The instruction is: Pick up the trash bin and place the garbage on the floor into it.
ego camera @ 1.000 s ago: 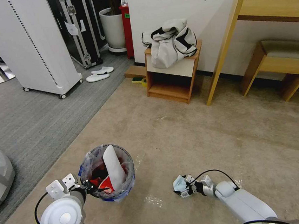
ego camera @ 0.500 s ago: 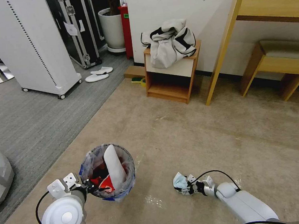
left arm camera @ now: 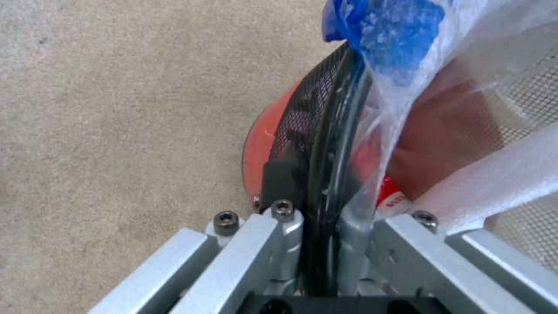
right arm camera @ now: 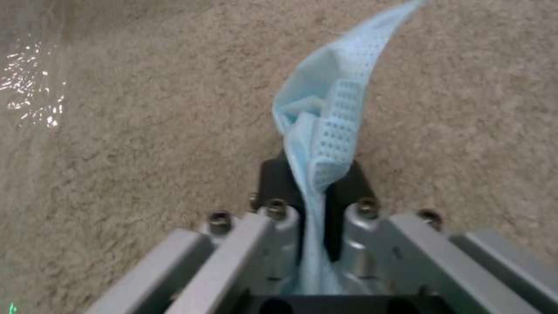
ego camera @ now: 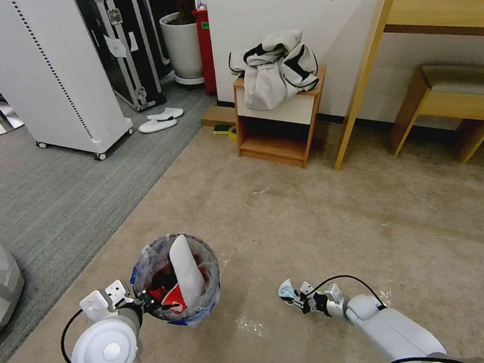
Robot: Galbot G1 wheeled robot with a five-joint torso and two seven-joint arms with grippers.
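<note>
We hold the trash bin (ego camera: 177, 282) by its near rim with our left gripper (ego camera: 145, 305), low on the left of the head view, over the beige carpet (ego camera: 325, 219). It is a dark wire-mesh bin lined with a translucent bluish bag, and in the left wrist view the left gripper's fingers (left arm camera: 279, 183) are clamped tight on the bin's (left arm camera: 261, 144) dark rim, with the bag liner (left arm camera: 401, 65) bunched over the edge. Inside the bin stand a flat white slipper (ego camera: 186, 267), upright and leaning, and red wrappers (ego camera: 170, 297) beside it.

To the right, well apart from the bin, our right gripper (ego camera: 300, 301) is low over the carpet and pinches the light blue face mask (ego camera: 287, 291). The right wrist view shows the mask (right arm camera: 325, 131) folded and squeezed between the nearly closed black fingers (right arm camera: 273, 179), its free end sticking out beyond the tips above the carpet (right arm camera: 145, 131). We cannot tell whether the mask touches the floor.

Farther off, a pair of white slippers (ego camera: 159, 120) lies on the grey ribbed carpet (ego camera: 55, 194) next to a white wheeled cabinet (ego camera: 55, 74). A small wooden shelf unit (ego camera: 279, 121) against the wall carries a crumpled white-and-black garment (ego camera: 274, 67). Right of it stand a wooden desk (ego camera: 436, 8) and a stool (ego camera: 454, 98).
</note>
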